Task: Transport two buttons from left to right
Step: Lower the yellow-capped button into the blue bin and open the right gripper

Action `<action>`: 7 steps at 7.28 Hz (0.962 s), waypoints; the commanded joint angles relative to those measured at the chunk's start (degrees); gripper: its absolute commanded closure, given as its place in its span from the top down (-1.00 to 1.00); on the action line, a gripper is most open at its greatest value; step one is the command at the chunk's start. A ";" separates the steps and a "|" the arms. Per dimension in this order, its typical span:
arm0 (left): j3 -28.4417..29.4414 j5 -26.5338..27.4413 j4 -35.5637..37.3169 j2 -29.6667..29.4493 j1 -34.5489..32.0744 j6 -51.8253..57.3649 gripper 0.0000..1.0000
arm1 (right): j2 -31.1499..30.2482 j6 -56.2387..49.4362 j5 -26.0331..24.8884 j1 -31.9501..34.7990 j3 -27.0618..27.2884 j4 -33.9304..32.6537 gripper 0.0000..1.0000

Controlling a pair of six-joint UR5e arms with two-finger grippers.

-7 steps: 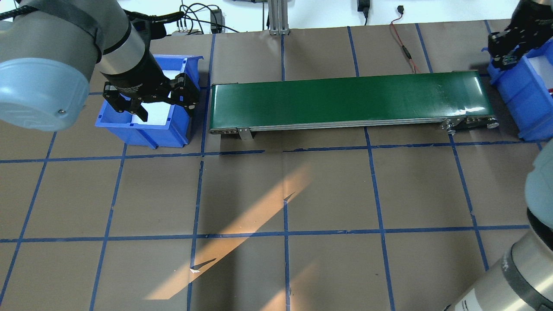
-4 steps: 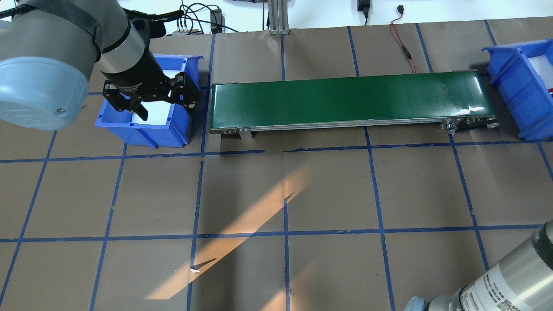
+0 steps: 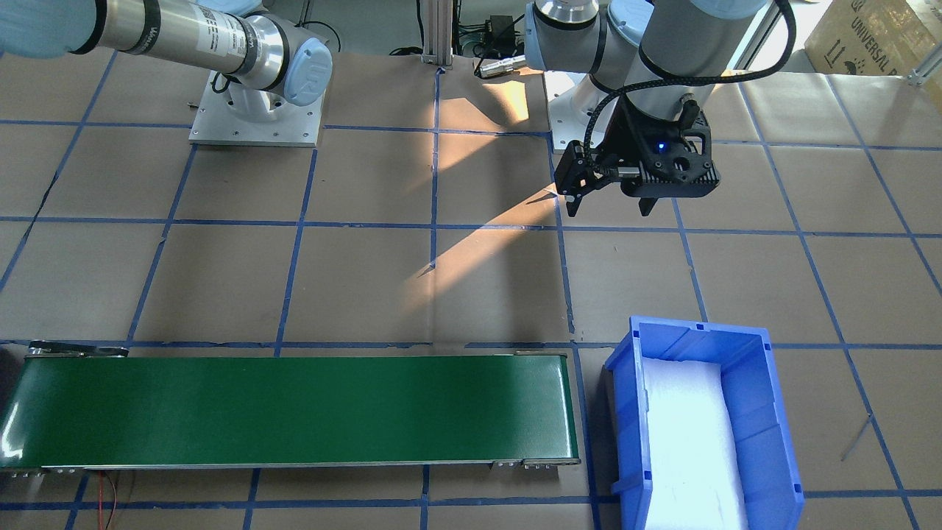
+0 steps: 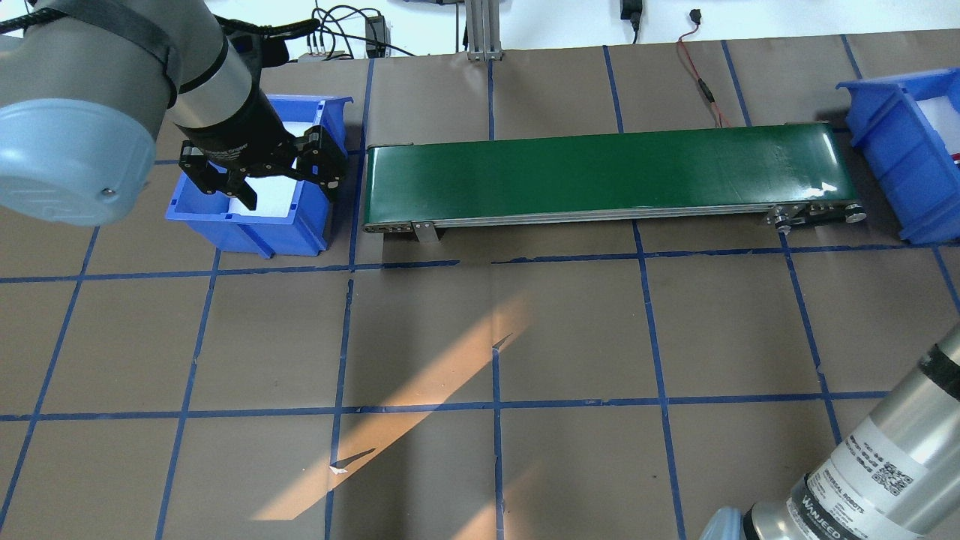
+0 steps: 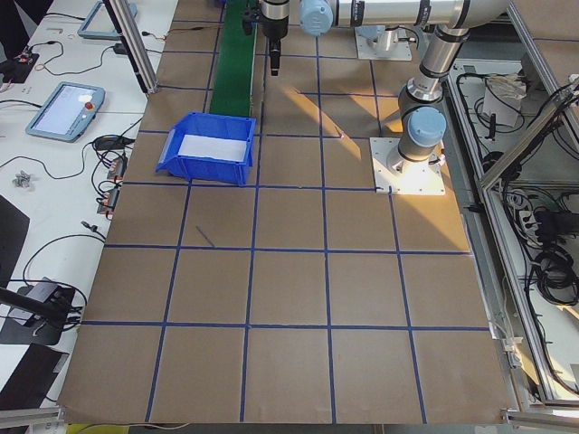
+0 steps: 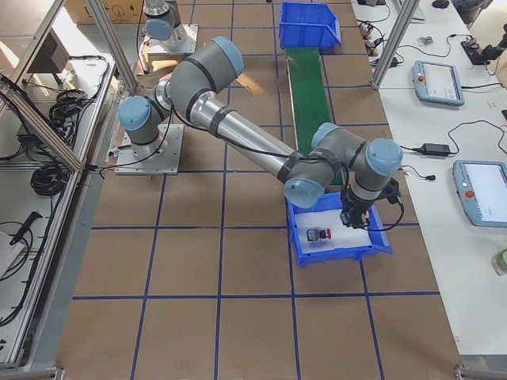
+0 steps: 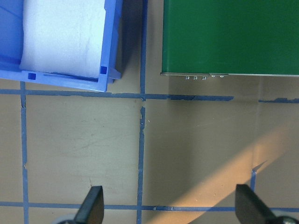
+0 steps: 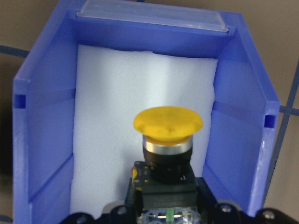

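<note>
Yellow mushroom-cap push-button point(image 8: 168, 122) hangs cap-down over the white foam point(image 8: 107, 93) in the blue plastic bin point(image 8: 44, 154) — my right gripper point(image 6: 353, 218) looks clamped on its black body, so release is straight below. Red mushroom-cap push-button point(image 6: 319, 235) lies there already; left gripper point(image 7: 170, 207) gapes empty, well apart.

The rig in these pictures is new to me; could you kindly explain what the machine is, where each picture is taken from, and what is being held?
It is a robot with two arms at a brown table. One picture looks from behind the robot, one from across the table, two from the table's ends, and one from each wrist. On the table stand a green conveyor belt and a blue bin at each end. The left tool hovers open and empty near the left bin. The right tool holds a yellow button over the right bin, where a red button already lies.
</note>
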 commanded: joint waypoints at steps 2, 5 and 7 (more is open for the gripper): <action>-0.06 -0.01 0.01 -0.12 0.01 -0.02 1.00 | 4.89 0.49 -0.01 1.45 -1.98 0.25 -0.58; -0.06 -0.01 0.01 -0.20 -0.08 -0.02 1.00 | 8.06 0.50 -0.27 1.73 -2.07 0.08 -0.37; -0.06 -0.01 0.01 -0.21 -0.07 -0.02 1.00 | 7.72 0.58 -0.80 1.73 -2.06 0.08 0.99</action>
